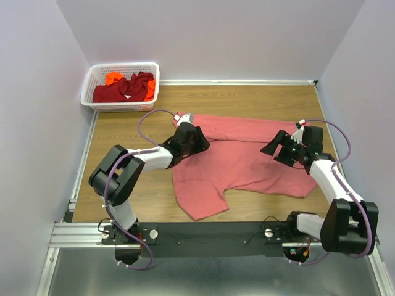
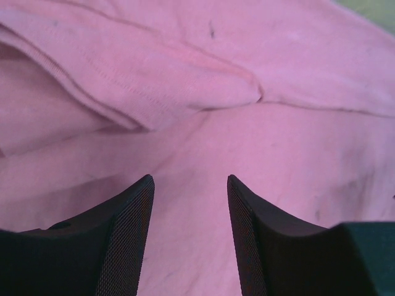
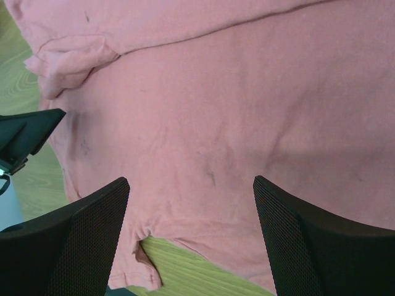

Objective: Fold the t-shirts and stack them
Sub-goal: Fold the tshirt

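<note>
The salmon-pink t-shirt (image 1: 241, 157) lies spread on the wooden table, partly folded along its far edge. My left gripper (image 1: 199, 140) is open, low over the shirt's left part near a fold (image 2: 185, 86); nothing is between its fingers (image 2: 133, 234). My right gripper (image 1: 276, 148) is open and empty above the shirt's right side, its fingers (image 3: 92, 234) wide apart over the cloth (image 3: 234, 111). The dark red t-shirt (image 1: 120, 89) and the bright orange t-shirt (image 1: 113, 78) lie crumpled in the basket.
The white lattice basket (image 1: 91, 82) stands at the far left corner of the table. Grey walls close in the left, far and right sides. Bare wood (image 1: 123, 132) shows to the left of the pink shirt.
</note>
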